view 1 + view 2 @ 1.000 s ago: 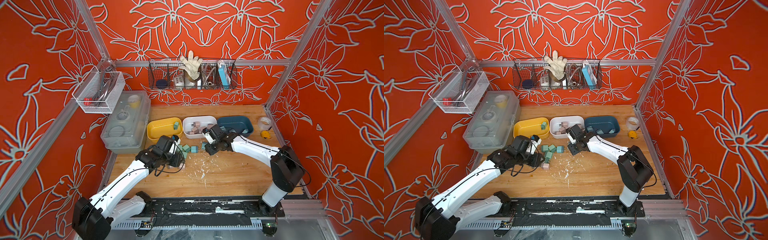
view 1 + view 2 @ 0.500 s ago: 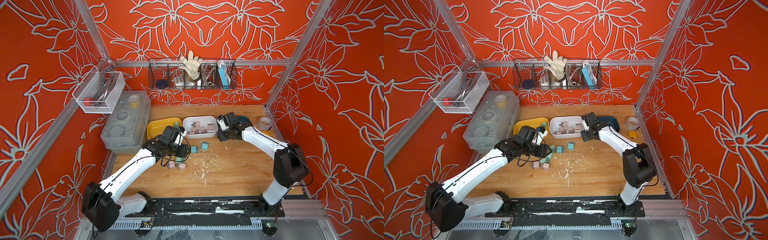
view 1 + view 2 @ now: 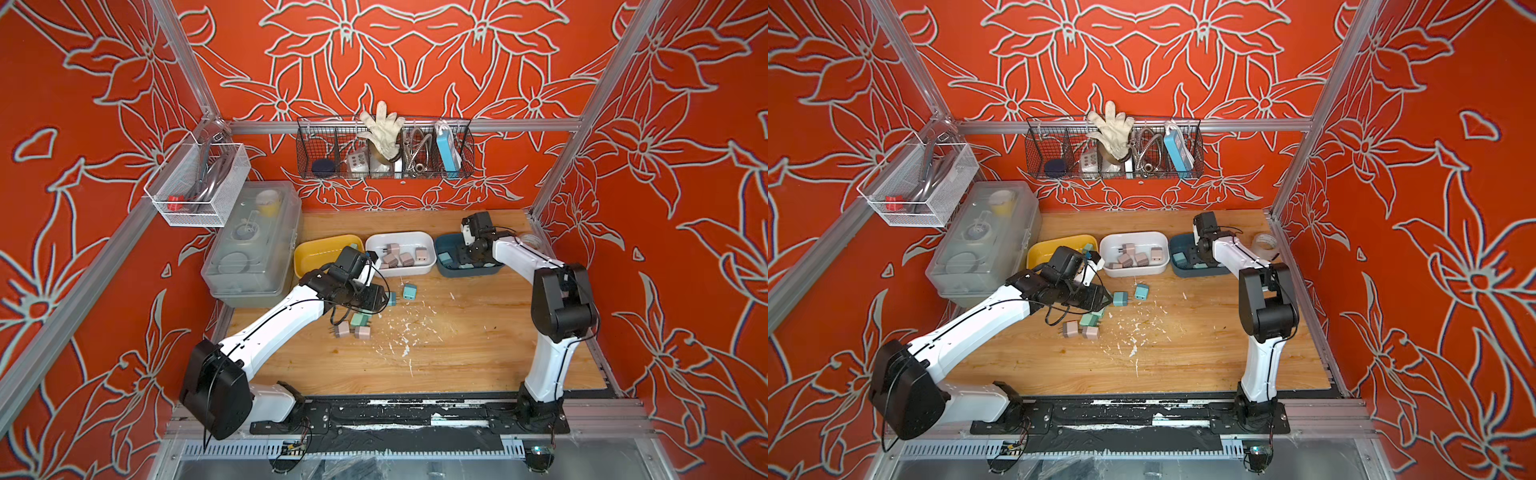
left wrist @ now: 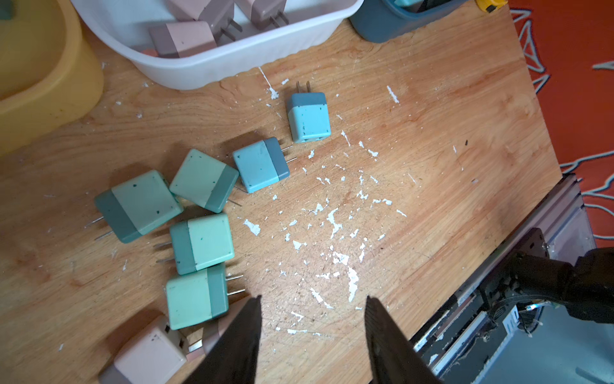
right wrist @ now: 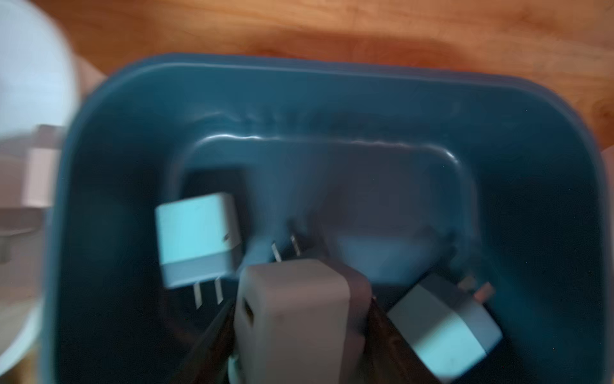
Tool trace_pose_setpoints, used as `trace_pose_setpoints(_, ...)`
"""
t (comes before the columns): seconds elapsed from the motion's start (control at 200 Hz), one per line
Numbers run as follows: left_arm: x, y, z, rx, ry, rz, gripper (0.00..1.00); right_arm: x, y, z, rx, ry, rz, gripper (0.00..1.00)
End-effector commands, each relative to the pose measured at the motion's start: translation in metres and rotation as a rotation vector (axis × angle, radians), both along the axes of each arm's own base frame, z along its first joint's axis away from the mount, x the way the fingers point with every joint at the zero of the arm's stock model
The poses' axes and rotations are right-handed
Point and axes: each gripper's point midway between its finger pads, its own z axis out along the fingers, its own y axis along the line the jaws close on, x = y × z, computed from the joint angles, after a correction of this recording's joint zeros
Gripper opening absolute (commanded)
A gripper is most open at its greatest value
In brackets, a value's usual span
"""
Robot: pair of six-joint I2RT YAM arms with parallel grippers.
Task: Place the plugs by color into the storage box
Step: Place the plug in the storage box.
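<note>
— Where's my right tool (image 5: 300, 302)?
— I have it pinching a plug (image 5: 292, 319) over the blue bin (image 5: 99, 149). Three light blue plugs (image 5: 196, 232) lie inside.
— And my left tool (image 4: 313, 299)?
— Spread and empty above the worktop (image 4: 432, 133), just beside the loose green plugs (image 4: 201, 242).

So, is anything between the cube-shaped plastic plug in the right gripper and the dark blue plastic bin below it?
Yes, another plug is. The right gripper holds the cube-shaped plug directly over the dark blue plastic bin; three light blue plugs lie on its floor, and the prongs of the middle one show past the held plug.
</note>
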Motion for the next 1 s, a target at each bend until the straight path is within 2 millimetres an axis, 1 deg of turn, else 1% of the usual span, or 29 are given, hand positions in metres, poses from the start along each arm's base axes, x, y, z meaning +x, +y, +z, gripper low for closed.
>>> trace_pose_setpoints(0.0,0.000,-0.003,-0.010,0.018,0.032,-0.021,0.52,0.014,0.010,-0.008,0.027,0.019,0.026,0.45)
trace_pose_setpoints(0.06,0.000,-0.004,-0.014,0.026,0.057,-0.023,0.52,0.018,0.013,-0.010,0.042,0.015,0.033,0.47)
trace_pose_setpoints(0.09,0.000,-0.004,-0.016,0.032,0.063,-0.020,0.52,0.020,0.015,-0.010,0.049,0.008,0.035,0.49)
trace_pose_setpoints(0.18,0.002,-0.002,-0.019,0.047,0.066,-0.011,0.52,0.022,0.016,-0.008,0.055,-0.003,0.038,0.59)
trace_pose_setpoints(0.345,0.002,0.001,-0.016,0.051,0.044,-0.004,0.54,0.021,0.015,-0.006,0.046,0.003,0.042,0.64)
trace_pose_setpoints(0.631,-0.001,0.000,-0.013,0.038,0.045,-0.008,0.55,0.015,0.017,0.002,0.068,0.001,0.040,0.66)
trace_pose_setpoints(0.831,-0.003,0.003,-0.006,0.036,0.021,-0.005,0.55,0.007,0.019,0.019,0.093,-0.024,0.042,0.65)
trace_pose_setpoints(0.996,-0.006,0.006,-0.001,0.027,-0.001,-0.001,0.55,-0.001,0.022,0.038,0.136,-0.058,0.036,0.66)
